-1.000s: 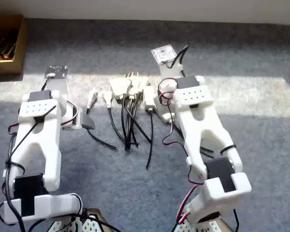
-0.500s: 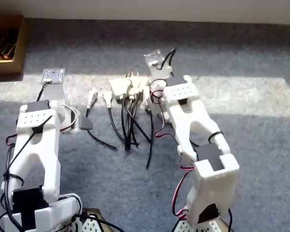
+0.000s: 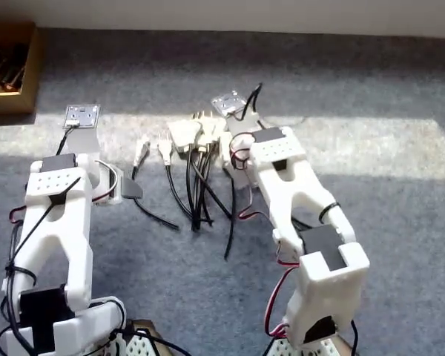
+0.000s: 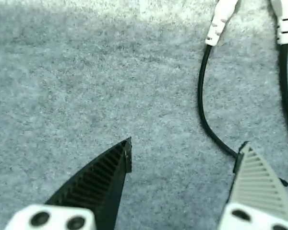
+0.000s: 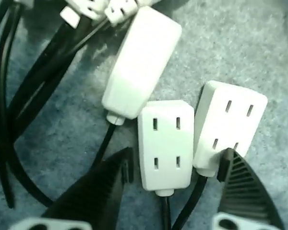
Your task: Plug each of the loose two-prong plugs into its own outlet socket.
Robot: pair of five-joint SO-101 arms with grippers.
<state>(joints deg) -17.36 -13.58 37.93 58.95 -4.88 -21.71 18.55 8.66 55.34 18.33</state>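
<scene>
Looming risk: right gripper (image 5: 176, 155) hung with jaws spread wide over two white plastic outlet blocks lying just beside each other; closing there would likely catch both or shove one across the grey carpet (image 4: 62, 86).
Second risk: black cords (image 5: 19, 110) lay crossed in a bundle beside the blocks; dragging one plug could tug its neighbours.
Left gripper (image 4: 186, 143): jaws spread, nothing held, low over carpet; one black cord (image 4: 201, 105) ran close by its pale finger.
Loose plugs: two small white two-prong plugs (image 4: 221, 19) (image 4: 285, 28) on black cords lay on the carpet ahead of the left gripper, apart from each other, neither in a socket.
Outlet blocks: middle block (image 5: 165, 143) and outer block (image 5: 229, 124) lay slots up, two slot pairs each, all empty.
Third block: white rounded block (image 5: 141, 62) lay slanted, blank face up, near the middle block.
Progress, judged: no plug picked up yet.
</scene>
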